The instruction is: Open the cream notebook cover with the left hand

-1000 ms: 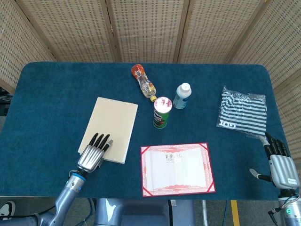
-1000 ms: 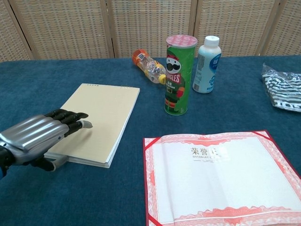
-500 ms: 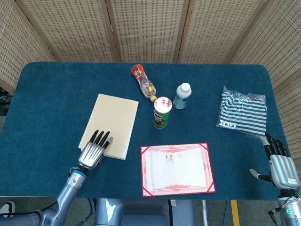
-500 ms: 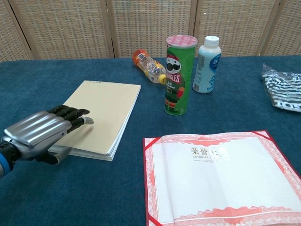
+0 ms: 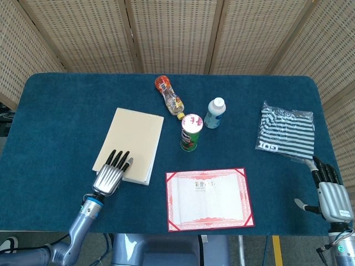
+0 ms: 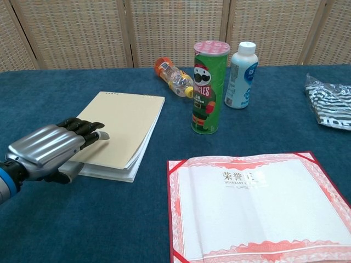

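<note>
The cream notebook (image 5: pixel 136 138) lies on the blue table left of centre, also visible in the chest view (image 6: pixel 123 123). My left hand (image 5: pixel 111 176) is at its near left corner, fingers flat on top of the cover and thumb tucked under the near edge (image 6: pixel 46 150). The cover stands slightly raised off the pages along its near right edge. My right hand (image 5: pixel 331 197) rests at the table's near right corner with its fingers apart, holding nothing; the chest view does not show it.
A green crisp can (image 6: pixel 208 87) stands right of the notebook, with a white bottle (image 6: pixel 241 68) and a lying clear bottle (image 6: pixel 174 78) behind it. A red-bordered certificate (image 6: pixel 258 208) lies in front. A striped bag (image 5: pixel 285 133) sits at the right.
The notebook has slid a little away from me and the cover has begun to lift at its near right edge under my left hand. The right hand has not moved.
</note>
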Robot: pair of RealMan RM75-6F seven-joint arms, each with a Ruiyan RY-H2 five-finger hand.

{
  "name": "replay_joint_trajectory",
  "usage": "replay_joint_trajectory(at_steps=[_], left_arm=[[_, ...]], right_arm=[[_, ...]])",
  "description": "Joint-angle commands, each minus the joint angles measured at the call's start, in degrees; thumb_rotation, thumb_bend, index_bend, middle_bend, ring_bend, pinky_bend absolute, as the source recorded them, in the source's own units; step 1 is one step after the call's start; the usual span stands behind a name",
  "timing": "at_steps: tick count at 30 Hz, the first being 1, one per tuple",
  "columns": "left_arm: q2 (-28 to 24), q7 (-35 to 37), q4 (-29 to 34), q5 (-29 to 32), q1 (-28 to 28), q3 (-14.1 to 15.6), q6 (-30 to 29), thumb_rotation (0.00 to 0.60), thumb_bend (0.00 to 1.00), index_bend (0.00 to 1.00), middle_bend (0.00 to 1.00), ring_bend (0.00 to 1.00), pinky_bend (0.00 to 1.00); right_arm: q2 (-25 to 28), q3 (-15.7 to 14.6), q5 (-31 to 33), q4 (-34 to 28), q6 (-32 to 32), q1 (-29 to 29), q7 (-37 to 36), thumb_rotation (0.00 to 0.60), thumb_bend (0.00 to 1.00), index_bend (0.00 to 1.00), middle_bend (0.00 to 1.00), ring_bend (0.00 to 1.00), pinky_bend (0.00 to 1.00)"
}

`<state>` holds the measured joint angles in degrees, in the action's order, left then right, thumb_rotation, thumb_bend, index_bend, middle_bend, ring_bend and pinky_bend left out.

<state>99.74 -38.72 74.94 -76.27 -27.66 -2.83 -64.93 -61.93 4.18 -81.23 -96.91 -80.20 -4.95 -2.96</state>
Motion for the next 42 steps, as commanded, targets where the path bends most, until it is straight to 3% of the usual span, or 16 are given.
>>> replay_joint_trajectory(at_steps=[1, 42], left_arm=[[0.1, -0.5, -0.4, 0.4, -0.2, -0.3, 0.2, 0.600, 0.60, 0.00, 0.00, 0.00, 0.00], [1.7, -2.7, -5.2, 8.5, -5.6, -6.2, 3.4, 0.600, 0.62, 0.03, 0.00, 0.00, 0.00]], right_arm=[[0.0, 0.0, -0.1, 0.0, 0.0, 0.0, -0.1, 0.600, 0.05, 0.03, 0.00, 0.00, 0.00], [-0.1, 0.2, -0.2, 0.1, -0.1, -0.1, -1.1, 0.600, 0.05, 0.03, 0.00, 0.00, 0.00]])
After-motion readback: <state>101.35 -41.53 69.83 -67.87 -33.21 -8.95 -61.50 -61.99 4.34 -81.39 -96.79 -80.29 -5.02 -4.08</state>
